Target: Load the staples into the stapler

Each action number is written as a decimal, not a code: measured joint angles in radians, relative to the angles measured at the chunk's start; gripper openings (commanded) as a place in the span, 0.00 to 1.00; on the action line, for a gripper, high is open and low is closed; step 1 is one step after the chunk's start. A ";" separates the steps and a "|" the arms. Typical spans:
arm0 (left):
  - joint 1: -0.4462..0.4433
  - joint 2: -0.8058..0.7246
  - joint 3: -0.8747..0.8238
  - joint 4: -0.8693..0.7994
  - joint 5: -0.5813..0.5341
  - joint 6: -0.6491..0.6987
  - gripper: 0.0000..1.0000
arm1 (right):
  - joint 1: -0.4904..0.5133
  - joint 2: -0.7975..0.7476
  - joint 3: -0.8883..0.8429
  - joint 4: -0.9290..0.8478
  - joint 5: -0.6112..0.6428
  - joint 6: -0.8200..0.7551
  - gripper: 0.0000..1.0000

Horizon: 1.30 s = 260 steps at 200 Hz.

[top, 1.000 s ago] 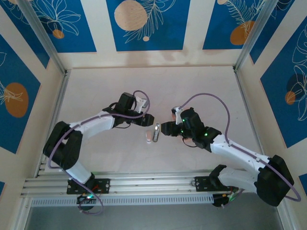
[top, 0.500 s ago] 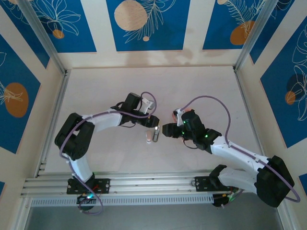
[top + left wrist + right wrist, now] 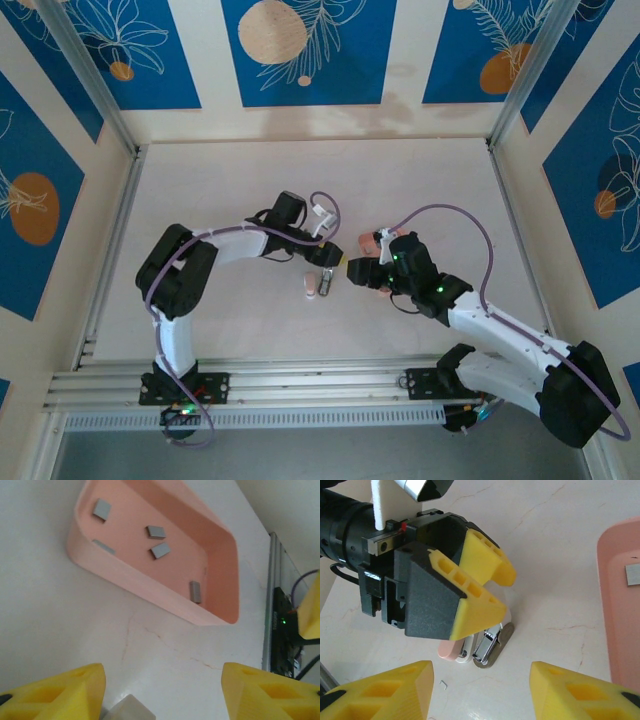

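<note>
Staples [image 3: 160, 550] lay as five grey strips scattered inside the pink tray [image 3: 150, 587] on the bench [image 3: 50, 605]. The left hand [image 3: 504, 594] hung spread and empty just over the stapler [image 3: 490, 642], which lay just beside a pink stapler [image 3: 451, 650]. The right hand [image 3: 480, 692], spread and empty too, faced them from the right, near the tray.

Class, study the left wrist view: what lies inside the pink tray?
Five small grey staple strips lie scattered on the floor of the pink tray. Its near wall covers part of one strip and the floor beside it.
</note>
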 measured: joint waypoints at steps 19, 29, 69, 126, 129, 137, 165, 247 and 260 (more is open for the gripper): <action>-0.004 -0.004 -0.003 -0.004 0.015 0.029 0.62 | -0.007 0.000 0.000 -0.001 0.000 0.000 0.54; -0.005 -0.017 -0.014 -0.006 0.019 0.047 0.62 | -0.012 0.000 0.000 -0.002 0.000 0.000 0.54; -0.006 -0.097 -0.073 -0.014 0.043 0.121 0.61 | -0.025 0.000 0.000 -0.004 -0.002 -0.001 0.54; -0.018 -0.135 -0.121 -0.081 0.021 0.207 0.60 | -0.025 0.000 0.000 -0.030 -0.020 -0.004 0.55; -0.018 -0.137 -0.126 -0.084 0.018 0.208 0.60 | -0.025 0.000 0.000 -0.031 -0.020 -0.004 0.55; -0.019 -0.148 -0.143 -0.090 0.006 0.212 0.60 | -0.026 0.001 0.000 -0.032 -0.026 -0.004 0.55; -0.021 -0.211 -0.198 -0.106 -0.046 0.213 0.62 | -0.026 0.046 0.014 -0.033 -0.055 -0.005 0.54; -0.022 -0.553 -0.402 0.028 -0.451 -0.018 0.68 | -0.001 0.331 0.195 -0.095 -0.087 0.008 0.54; -0.022 -0.598 -0.443 0.054 -0.523 -0.051 0.69 | 0.006 0.364 0.202 -0.098 -0.090 0.015 0.53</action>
